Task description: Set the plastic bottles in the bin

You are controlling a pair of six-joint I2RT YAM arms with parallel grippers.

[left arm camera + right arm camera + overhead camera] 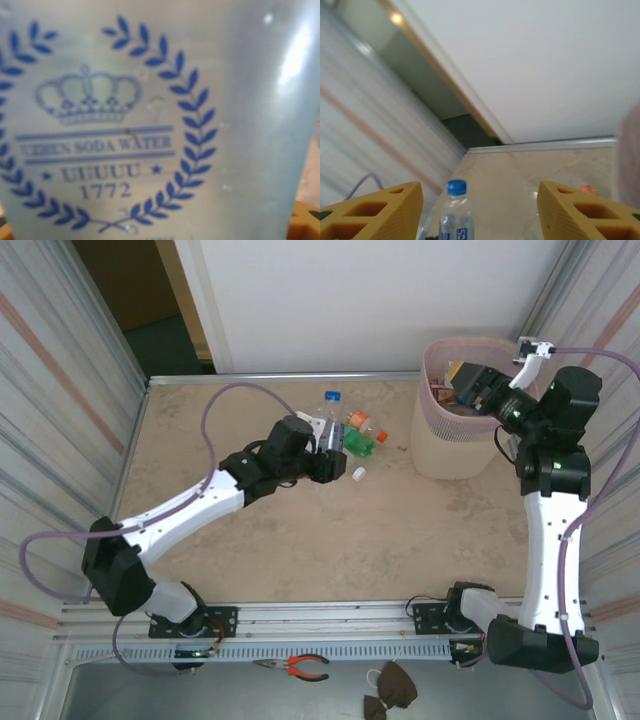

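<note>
Top, left claw (pixel 338 443): we see it among the bottles (pixel 362 437), near the middle of the worktop's (pixel 250 540) far edge.
Top, right claw (pixel 462 388): over the bin (pixel 440 445) at the far right corner.
Left wrist, soda bottle (pixel 150 125): clamped between the left fingers (pixel 306 221).
Right wrist, right fingers (pixel 380 210): wide apart, holding nothing; we see a blue-capped bottle (pixel 456 215) beyond them.

The pale pink bin (pixel 447 445), mesh-banded near its rim, stands upright. Left of the bin lie a green bottle (pixel 362 444) and an orange-capped bottle (pixel 357 420). Farther left of the bin, a clear blue-capped bottle (pixel 331 397) stands upright.
</note>
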